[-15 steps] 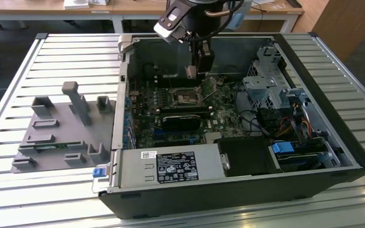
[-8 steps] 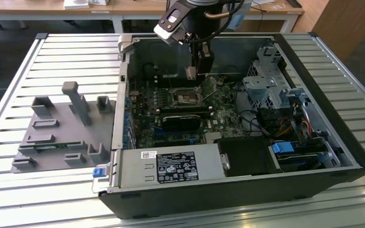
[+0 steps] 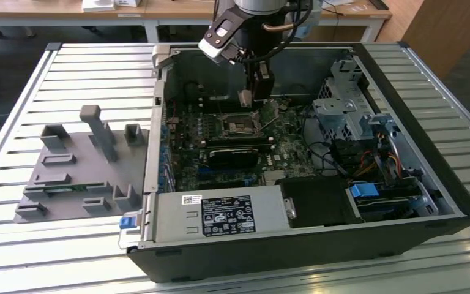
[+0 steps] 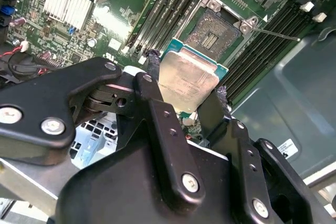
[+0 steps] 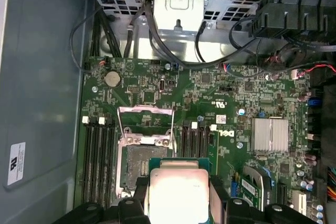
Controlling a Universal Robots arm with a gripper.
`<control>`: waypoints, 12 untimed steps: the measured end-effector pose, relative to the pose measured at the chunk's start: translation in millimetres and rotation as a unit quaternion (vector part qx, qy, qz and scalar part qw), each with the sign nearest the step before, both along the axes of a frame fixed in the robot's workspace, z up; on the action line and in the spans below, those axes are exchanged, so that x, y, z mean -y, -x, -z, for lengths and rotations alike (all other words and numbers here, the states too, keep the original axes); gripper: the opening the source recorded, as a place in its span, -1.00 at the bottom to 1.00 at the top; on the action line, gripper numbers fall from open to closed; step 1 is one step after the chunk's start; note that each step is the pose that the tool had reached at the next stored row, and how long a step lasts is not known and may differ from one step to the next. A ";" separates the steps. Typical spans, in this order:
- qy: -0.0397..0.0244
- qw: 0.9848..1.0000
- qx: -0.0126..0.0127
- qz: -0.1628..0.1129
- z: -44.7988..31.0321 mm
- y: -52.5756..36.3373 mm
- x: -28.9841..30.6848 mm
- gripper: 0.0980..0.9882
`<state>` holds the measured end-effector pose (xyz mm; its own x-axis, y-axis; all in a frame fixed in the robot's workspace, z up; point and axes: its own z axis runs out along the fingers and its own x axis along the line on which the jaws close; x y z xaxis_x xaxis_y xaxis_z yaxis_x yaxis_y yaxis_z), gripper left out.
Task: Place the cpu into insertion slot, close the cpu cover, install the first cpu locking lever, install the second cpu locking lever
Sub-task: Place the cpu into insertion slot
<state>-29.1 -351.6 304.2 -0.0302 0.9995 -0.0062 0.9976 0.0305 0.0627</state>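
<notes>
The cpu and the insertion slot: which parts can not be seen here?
cpu: one edge cut off by the picture border, first wrist view; two edges covered by the hand, second wrist view.
insertion slot: partly hidden behind the cpu, first wrist view.
cpu underside: faces away, both wrist views.

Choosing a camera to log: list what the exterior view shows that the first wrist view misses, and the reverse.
Exterior view: the grey fixture tray beside the computer case and the power supply. First wrist view: the coin battery and the finned heatsink. Both: the gripper holding the cpu near the insertion slot.
</notes>
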 end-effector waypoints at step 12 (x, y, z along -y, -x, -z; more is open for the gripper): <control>0.000 1.000 0.000 0.000 6.5 0.5 -0.1 -0.01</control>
<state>-29.6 -351.5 297.7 -0.0301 0.9995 -0.0062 0.9976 0.0305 0.0627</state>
